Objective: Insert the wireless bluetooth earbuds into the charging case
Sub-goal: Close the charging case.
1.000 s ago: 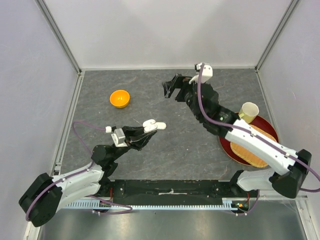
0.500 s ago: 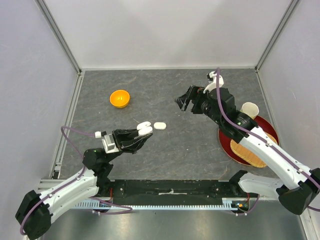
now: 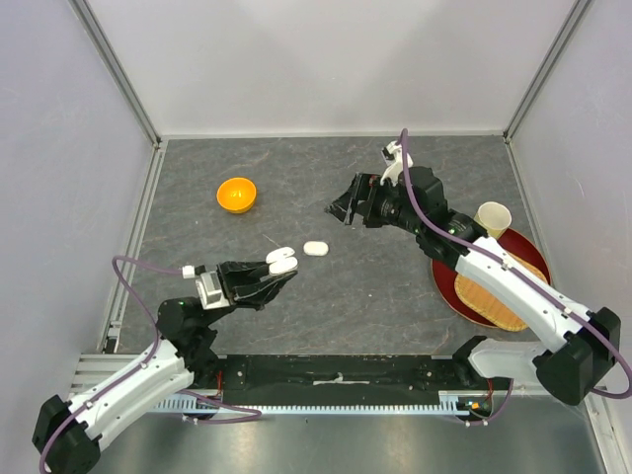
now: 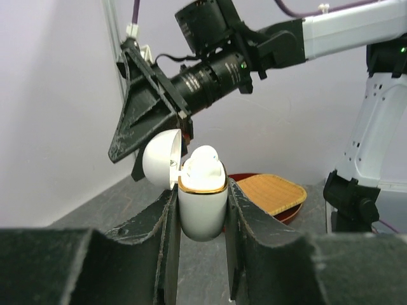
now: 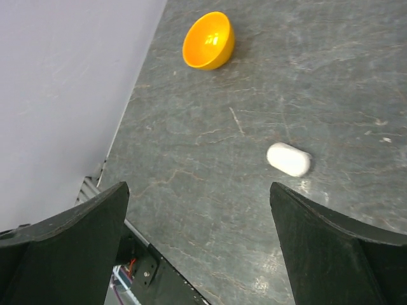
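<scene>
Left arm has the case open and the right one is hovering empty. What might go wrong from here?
1. In the left wrist view the earbud stands proud of the rim of the case. If it is not fully seated, the lid may not close, or the earbud may tip out.
2. The right gripper, wide open, hangs just beyond the case. Coming in, it could knock the lid and twist the case in the left gripper.
</scene>
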Controlling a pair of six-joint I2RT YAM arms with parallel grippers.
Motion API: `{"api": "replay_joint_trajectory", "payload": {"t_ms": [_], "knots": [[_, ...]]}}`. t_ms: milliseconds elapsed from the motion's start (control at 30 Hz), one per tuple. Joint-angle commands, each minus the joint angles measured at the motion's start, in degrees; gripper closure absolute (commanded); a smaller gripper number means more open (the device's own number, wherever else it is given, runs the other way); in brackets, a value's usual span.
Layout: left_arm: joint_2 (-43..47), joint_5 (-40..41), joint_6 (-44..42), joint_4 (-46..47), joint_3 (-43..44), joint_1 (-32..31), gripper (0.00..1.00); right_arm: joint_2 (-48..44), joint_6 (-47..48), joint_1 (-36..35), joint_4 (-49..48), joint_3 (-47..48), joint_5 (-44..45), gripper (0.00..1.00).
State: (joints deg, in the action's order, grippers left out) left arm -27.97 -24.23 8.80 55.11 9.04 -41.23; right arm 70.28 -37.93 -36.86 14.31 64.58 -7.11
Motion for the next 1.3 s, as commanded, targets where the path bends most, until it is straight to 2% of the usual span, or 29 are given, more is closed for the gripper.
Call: {"api": "replay_joint_trajectory", "payload": {"t_ms": [0,133,400,800,1267], "knots": [[-1.0,-1.2,-4.1,-4.0,2.4,0.1,0.98,0.8,-0.3,0.1,-7.5,0.8,-7.6,0.02],[-5.0,-2.9,-7.0,-9.5,7.7,0.1,0.98,-0.1,0.4,0.1,-10.9,1.2,-12.0,0.02],[-10.2,-4.7,-4.8,-3.8,8.5,0.1,0.98,-1.4,0.2,0.1,-11.6,-0.1,-14.4,0.02],[-14.8,-7.1,-1.6,1.3,8.5,0.1,0.98,-1.8,2.2,-0.1,-12.7,-2.9,-23.6,0.02],[-16.9,-6.9,1.3,5.8,7.5,0.0,0.98,-0.1,8.0,-2.8,-7.8,-1.3,-25.7,0.02]]}}
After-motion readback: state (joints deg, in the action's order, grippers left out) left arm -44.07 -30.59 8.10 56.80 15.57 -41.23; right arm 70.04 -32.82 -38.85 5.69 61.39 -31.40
